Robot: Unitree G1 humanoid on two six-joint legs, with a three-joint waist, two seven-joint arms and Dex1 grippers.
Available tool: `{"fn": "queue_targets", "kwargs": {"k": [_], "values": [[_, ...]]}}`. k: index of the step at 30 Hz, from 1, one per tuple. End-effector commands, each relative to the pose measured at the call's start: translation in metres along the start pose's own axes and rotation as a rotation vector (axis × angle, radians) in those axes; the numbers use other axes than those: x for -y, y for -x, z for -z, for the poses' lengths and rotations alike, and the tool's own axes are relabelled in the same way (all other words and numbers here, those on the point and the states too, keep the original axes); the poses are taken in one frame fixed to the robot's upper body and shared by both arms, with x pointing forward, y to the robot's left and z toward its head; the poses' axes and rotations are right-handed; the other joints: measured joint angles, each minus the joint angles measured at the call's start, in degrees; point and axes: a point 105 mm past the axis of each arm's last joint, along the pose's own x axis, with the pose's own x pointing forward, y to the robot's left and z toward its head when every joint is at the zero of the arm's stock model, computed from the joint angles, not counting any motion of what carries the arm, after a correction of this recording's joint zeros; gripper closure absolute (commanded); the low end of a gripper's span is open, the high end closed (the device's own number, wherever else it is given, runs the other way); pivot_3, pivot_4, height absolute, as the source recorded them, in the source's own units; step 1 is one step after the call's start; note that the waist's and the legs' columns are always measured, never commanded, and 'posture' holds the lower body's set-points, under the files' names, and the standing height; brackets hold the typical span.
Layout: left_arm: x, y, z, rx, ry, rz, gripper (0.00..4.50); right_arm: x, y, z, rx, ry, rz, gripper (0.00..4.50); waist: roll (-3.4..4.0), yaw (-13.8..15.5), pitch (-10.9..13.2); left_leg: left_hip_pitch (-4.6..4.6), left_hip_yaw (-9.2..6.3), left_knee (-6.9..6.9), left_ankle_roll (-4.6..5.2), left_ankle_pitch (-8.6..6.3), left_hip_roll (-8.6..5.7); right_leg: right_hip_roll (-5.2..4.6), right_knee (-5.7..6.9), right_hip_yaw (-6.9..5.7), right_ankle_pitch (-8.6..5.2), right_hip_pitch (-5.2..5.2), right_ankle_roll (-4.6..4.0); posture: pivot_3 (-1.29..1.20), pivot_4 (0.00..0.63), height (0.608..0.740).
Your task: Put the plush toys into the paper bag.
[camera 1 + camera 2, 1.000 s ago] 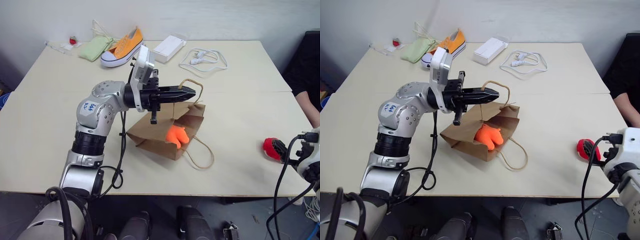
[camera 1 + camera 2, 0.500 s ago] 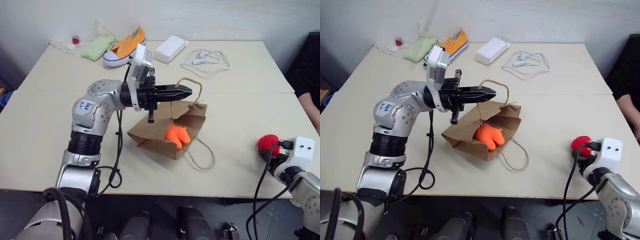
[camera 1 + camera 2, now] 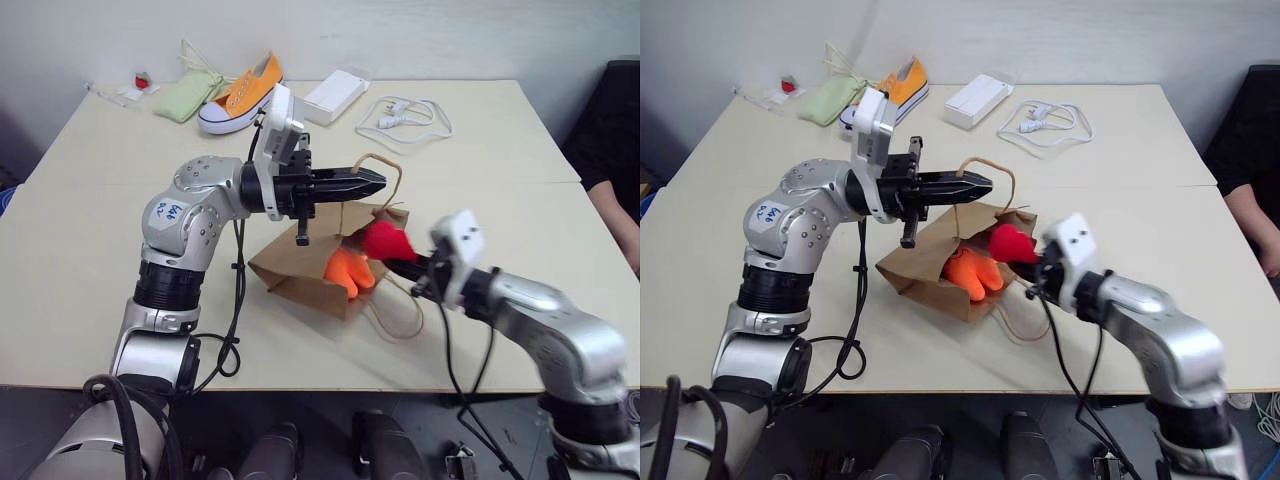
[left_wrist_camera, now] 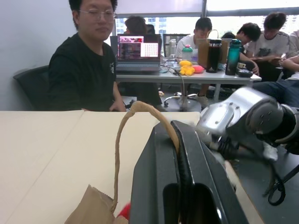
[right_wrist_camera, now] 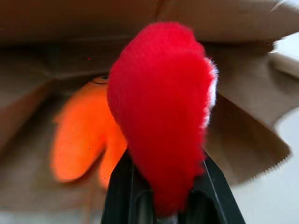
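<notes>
The brown paper bag (image 3: 300, 270) lies on its side in the middle of the table, mouth towards the right. My left gripper (image 3: 378, 182) is shut on the bag's cord handle (image 4: 122, 135) and holds it up, so the mouth gapes. The orange plush toy (image 3: 348, 270) sits just inside the mouth. My right gripper (image 3: 400, 257) is shut on the red plush toy (image 5: 163, 107) and holds it in the air right at the bag's mouth, just above and to the right of the orange one (image 5: 77, 140).
At the back of the table lie an orange sneaker (image 3: 243, 93), a pale green pouch (image 3: 185, 97), a white box (image 3: 337, 95) and a white cable (image 3: 405, 112). A person in black (image 3: 615, 150) sits at the table's right edge.
My right gripper took the red toy from the table's right edge and swung it left to the bag's mouth. The left gripper kept still on the handle.
</notes>
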Motion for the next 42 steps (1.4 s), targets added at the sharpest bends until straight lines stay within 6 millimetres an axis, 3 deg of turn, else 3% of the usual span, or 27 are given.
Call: {"fn": "queue_targets", "kwargs": {"k": [1, 4, 5, 7, 10, 17, 22, 25, 28, 33, 39, 42], "values": [[0.003, 0.0, -0.011, 0.019, -0.05, 0.014, 4.5, 0.003, -0.021, -0.025, 0.077, 0.025, 0.013, 4.42, 0.0, -0.17, 0.0, -0.01, 0.0, 0.0, 0.0, 0.0, 0.0, 0.0, 0.01, 0.01, 0.0, -0.02, 0.0, 0.0, 0.15, 0.74], [0.006, 0.0, -0.01, 0.016, -0.051, 0.025, 4.5, 0.003, -0.037, -0.03, 0.075, 0.007, 0.01, 4.42, 0.0, -0.21, 0.0, -0.01, -0.03, -0.03, -0.01, 0.0, 0.04, 0.02, 0.03, -0.03, 0.0, -0.04, 0.0, 0.0, 0.15, 0.74], [0.006, -0.001, -0.01, 0.016, -0.053, 0.024, 4.5, 0.004, -0.043, -0.03, 0.067, -0.013, 0.018, 3.86, 0.0, -0.19, 0.0, -0.02, -0.04, -0.02, -0.02, 0.0, 0.04, 0.02, 0.03, -0.06, 0.0, -0.03, 0.0, 0.0, 0.15, 0.74], [0.005, -0.001, -0.01, 0.02, -0.057, 0.017, 4.5, 0.005, -0.049, -0.03, 0.063, -0.065, 0.028, 3.48, 0.0, -0.28, 0.0, -0.02, -0.04, 0.0, -0.01, 0.0, 0.03, 0.01, 0.07, -0.05, 0.0, -0.02, 0.0, 0.0, 0.15, 0.74], [0.003, 0.001, -0.009, 0.022, -0.057, 0.004, 4.5, -0.002, -0.052, -0.032, 0.064, -0.103, 0.0, 2.48, 0.0, -0.23, 0.0, -0.03, -0.05, 0.0, -0.02, 0.0, 0.04, 0.02, 0.16, -0.07, 0.0, -0.03, 0.0, 0.0, 0.15, 0.74], [-0.008, 0.01, -0.006, 0.009, -0.056, -0.045, 4.5, -0.012, -0.035, -0.042, 0.085, -0.074, -0.039, 0.09, 0.01, -0.33, 0.0, -0.04, -0.06, -0.01, -0.02, 0.0, 0.03, 0.02, 0.17, -0.07, 0.0, -0.05, 0.0, 0.0, 0.15, 0.74], [-0.012, 0.012, -0.006, 0.009, -0.058, -0.056, 4.5, -0.008, 0.018, -0.037, 0.071, -0.162, 0.007, 0.04, 0.0, 0.23, 0.0, -0.13, -0.16, 0.01, -0.01, -0.01, 0.01, -0.01, 0.08, -0.14, 0.0, -0.02, 0.0, 0.0, 0.15, 0.74], [-0.013, 0.015, -0.007, 0.009, -0.06, -0.055, 4.5, -0.012, 0.059, -0.013, 0.002, -0.252, 0.03, 0.04, 0.0, 0.43, 0.0, -0.15, -0.15, -0.03, 0.0, -0.01, 0.0, -0.02, 0.06, -0.12, 0.0, -0.01, 0.0, 0.0, 0.15, 0.74], [-0.012, 0.015, -0.008, 0.01, -0.061, -0.05, 4.5, -0.015, 0.082, 0.014, -0.087, -0.308, 0.087, 0.04, 0.0, 0.56, 0.0, -0.13, -0.13, -0.11, 0.0, -0.01, 0.02, -0.01, 0.06, -0.1, 0.0, -0.02, 0.0, 0.0, 0.15, 0.74], [-0.011, 0.014, -0.009, 0.013, -0.061, -0.044, 4.5, -0.014, 0.084, 0.044, -0.112, -0.539, 0.156, 0.04, 0.0, -0.14, 0.0, 0.03, 0.02, -0.08, -0.01, 0.0, 0.04, 0.01, 0.1, 0.06, 0.0, -0.01, 0.0, 0.0, 0.15, 0.74], [-0.011, 0.013, -0.011, 0.014, -0.064, -0.041, 4.5, -0.01, 0.067, 0.064, -0.046, -0.836, 0.177, 0.04, 0.0, -0.1, -0.01, 0.06, -0.01, -0.09, -0.04, 0.05, 0.0, 0.0, 0.23, 0.06, 0.0, -0.01, -0.01, 0.0, 0.15, 0.74], [-0.011, 0.014, -0.012, 0.01, -0.065, -0.044, 4.5, -0.015, 0.059, 0.07, -0.067, -0.878, 0.164, 0.04, 0.0, -0.15, -0.02, 0.07, -0.03, -0.09, -0.04, 0.05, 0.01, 0.0, 0.27, 0.04, 0.0, -0.01, -0.01, 0.0, 0.15, 0.74]]}}
